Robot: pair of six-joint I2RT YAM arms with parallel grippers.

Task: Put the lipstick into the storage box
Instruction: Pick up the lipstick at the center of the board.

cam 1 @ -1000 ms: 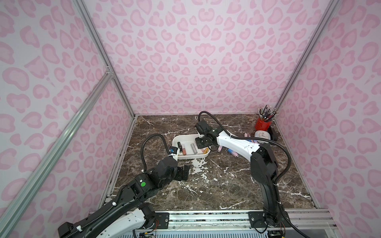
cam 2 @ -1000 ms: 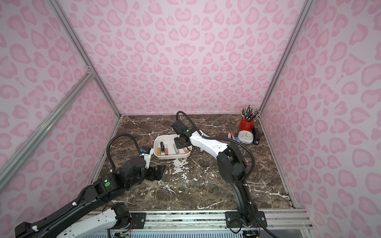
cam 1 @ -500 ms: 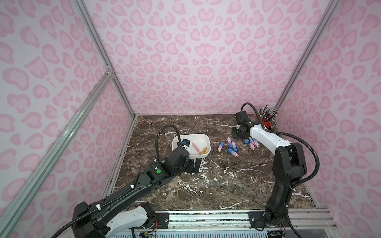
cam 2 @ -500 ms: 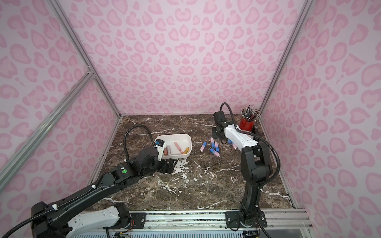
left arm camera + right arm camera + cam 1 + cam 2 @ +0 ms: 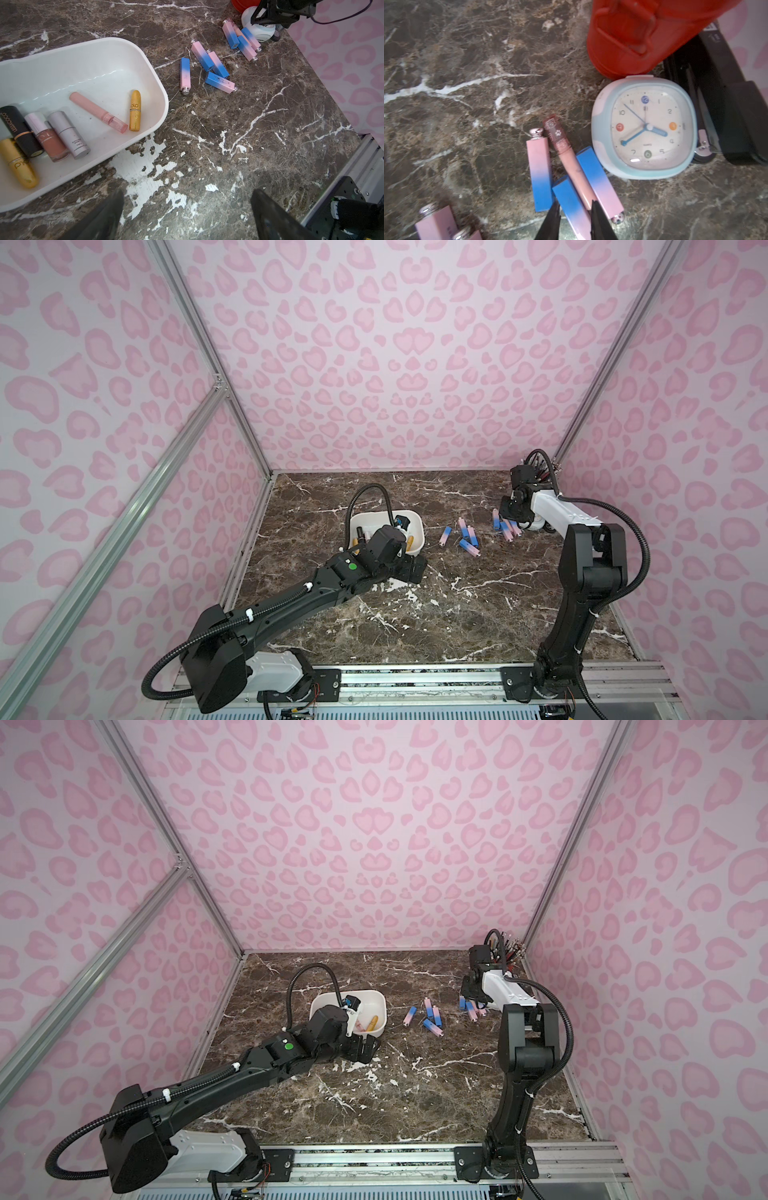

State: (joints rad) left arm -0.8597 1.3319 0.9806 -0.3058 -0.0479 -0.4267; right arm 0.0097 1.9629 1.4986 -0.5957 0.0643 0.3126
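Note:
The storage box (image 5: 419, 526) (image 5: 380, 997) (image 5: 87, 66) is a white tub left of centre with several lipsticks inside. By the clock lies a small heap of blue-and-pink lipsticks (image 5: 504, 527) (image 5: 470, 1010) (image 5: 246, 47). My right gripper (image 5: 510, 519) (image 5: 468, 997) (image 5: 575, 203) is just above that heap. Its jaws are part open above one blue-and-pink lipstick (image 5: 566, 194), which still lies on the table beside a pink gloss tube (image 5: 571, 164). My left gripper (image 5: 410, 571) (image 5: 364, 1050) (image 5: 187, 194) is open and holds nothing, well above the marble by the box's near right corner.
Several more blue-and-pink lipsticks (image 5: 462, 536) (image 5: 207, 66) lie between the box and the heap. A pale blue clock (image 5: 643, 128), a red pen cup (image 5: 633, 33) and a black stapler (image 5: 737, 116) crowd the back right corner. Pink walls enclose the table.
My right arm swung from over the box to the heap by the clock, and its jaws narrowed slightly. My left arm reached forward to the box's near right corner, still open.

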